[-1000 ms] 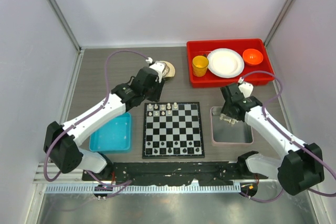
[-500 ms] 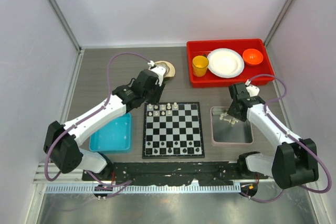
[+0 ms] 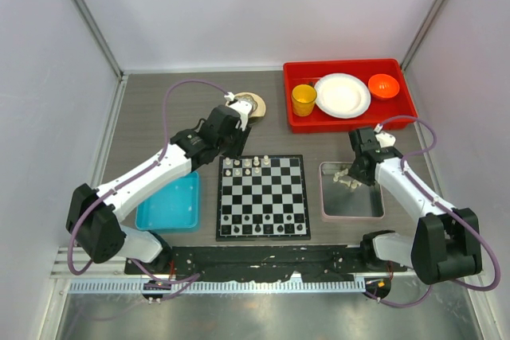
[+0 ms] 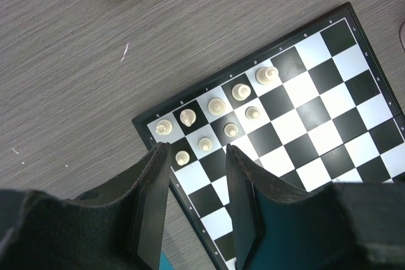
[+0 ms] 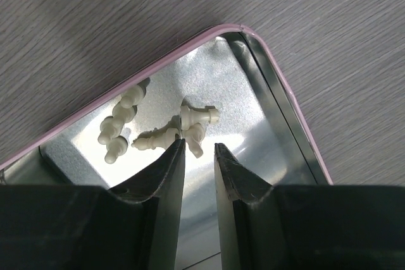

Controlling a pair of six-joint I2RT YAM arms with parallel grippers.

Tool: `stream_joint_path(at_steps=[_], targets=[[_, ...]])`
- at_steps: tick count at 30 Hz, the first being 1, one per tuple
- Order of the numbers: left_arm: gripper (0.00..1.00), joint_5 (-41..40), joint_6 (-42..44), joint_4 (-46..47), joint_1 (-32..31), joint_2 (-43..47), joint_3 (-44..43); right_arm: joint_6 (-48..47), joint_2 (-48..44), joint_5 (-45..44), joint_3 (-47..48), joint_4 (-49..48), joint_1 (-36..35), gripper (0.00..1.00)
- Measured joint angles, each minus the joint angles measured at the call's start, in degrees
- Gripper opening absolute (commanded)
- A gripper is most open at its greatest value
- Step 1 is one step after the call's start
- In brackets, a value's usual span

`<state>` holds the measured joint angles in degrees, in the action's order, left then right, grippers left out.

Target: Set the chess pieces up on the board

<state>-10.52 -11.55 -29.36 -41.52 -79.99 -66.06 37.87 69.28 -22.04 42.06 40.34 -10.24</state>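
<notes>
Delta vs 1 s ago: the right arm has swung. Its elbow and base link now sit closer in toward the grey tray (image 3: 351, 205), and the wrist has shifted slightly toward the right wall. The last half second shows almost no change. The left arm nudged slightly early on and has been static since. Piece count on the board (image 3: 263, 197) is unchanged.

Left gripper (image 4: 197, 150): jaws well apart, nothing between them. It hangs over the far-left corner of the board, and two pawns show on the squares seen through the gap. It's well above them.

Right gripper (image 5: 199, 145): jaws nearly together with a narrow gap, tips at the pile in the tray's (image 5: 278, 86) corner. One piece's end pokes toward the gap. I can't see either finger touching it, so it doesn't read as clamped.

Chess pieces (image 4: 218, 104): tiny cream plastic, much smaller than a square.
- On the board: nine upright in the far-left corner, five along the edge row and four pawns in the row behind. All are centred on their squares and none touch.
- In the tray: a loose cluster (image 5: 168, 136) lying on their sides, some touching or overlapping, reflected in the shiny metal floor. The top view shows the same cluster (image 3: 346, 181) at the tray's far-left end.

The board is flat black-and-white check with a thin black border, and sits between the blue bin (image 3: 169, 203) and the tray.
</notes>
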Motion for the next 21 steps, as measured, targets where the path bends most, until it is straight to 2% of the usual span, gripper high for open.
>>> stream_joint_path(at_steps=[16,21], targets=[[0.44,0.37,0.0,0.0,0.02,0.02,0.0,-0.04,2.03,2.93,-0.83,-0.02,0.13,0.32],[0.44,0.72,-0.02,0.0,0.02,0.02,0.0,-0.07,2.51,3.37,-0.83,0.0,0.13,0.3]])
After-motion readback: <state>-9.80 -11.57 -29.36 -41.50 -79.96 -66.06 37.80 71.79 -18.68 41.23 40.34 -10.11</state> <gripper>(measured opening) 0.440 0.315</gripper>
